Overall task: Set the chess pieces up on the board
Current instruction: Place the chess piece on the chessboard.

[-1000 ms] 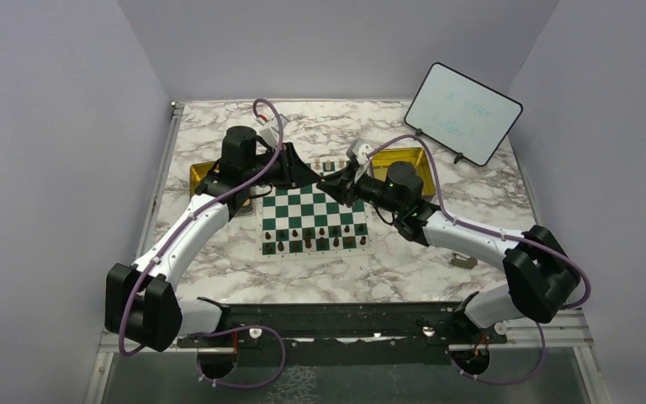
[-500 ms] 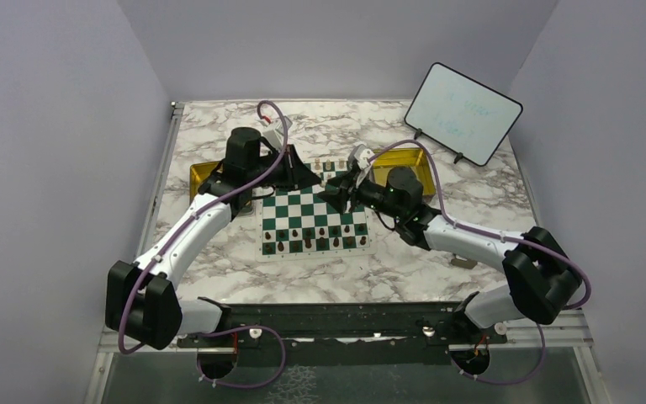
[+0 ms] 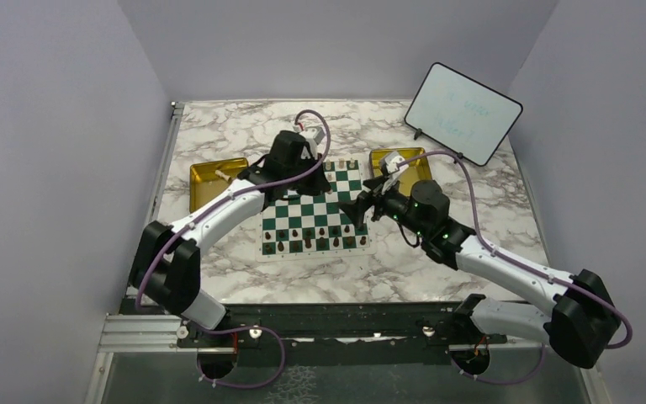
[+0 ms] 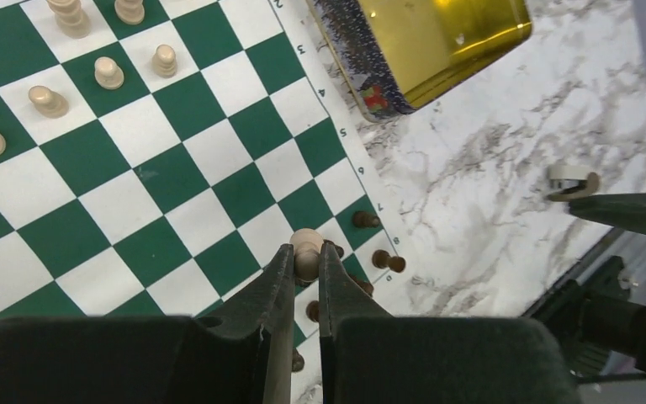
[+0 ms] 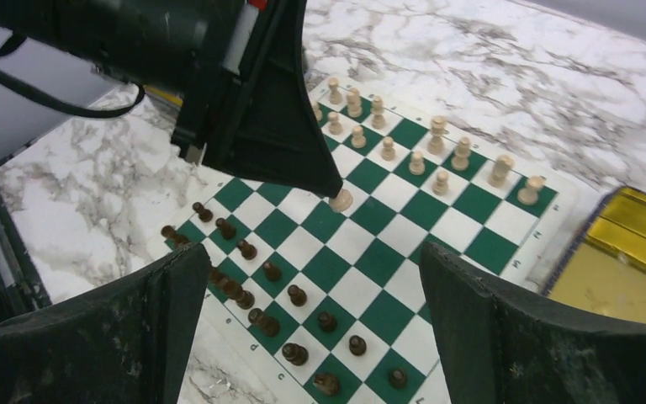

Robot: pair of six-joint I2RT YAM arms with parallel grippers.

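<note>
The board of green and white checks lies mid-table, also under both wrist cameras. Cream chess pieces stand along its far rows. Dark brown ones fill the near rows. My left gripper hangs over the board's middle, shut on a cream pawn held above the squares. My right gripper hovers open over the board's near right part, nothing between its fingers.
A shiny gold tray sits left of the board, and another sits at its far right. A small whiteboard stands at the back right. A small white clip lies on the marble.
My left arm has sunk lower over the board, its gripper closing on the cream pawn. My right gripper has opened wide and drawn back toward the near right.
</note>
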